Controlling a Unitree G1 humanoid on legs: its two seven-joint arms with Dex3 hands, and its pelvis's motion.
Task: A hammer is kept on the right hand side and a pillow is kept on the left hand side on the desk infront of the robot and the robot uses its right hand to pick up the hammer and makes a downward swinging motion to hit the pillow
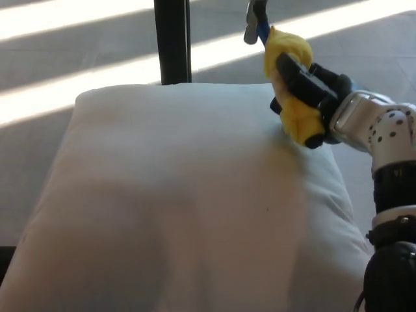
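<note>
A large white pillow (175, 195) fills most of the head view. My right hand (311, 88) is shut on the hammer (286, 81), whose handle is wrapped in yellow. The hammer is lifted above the pillow's far right corner. Its metal head (255, 19) points up near the top edge of the picture, on a short blue neck. The hammer does not touch the pillow. My left hand does not show.
A black vertical post (172, 40) stands behind the pillow at the back. Beyond it lies grey floor (78, 58) with bright sunlit bands. A strip of the white desk (359, 182) shows at the right of the pillow.
</note>
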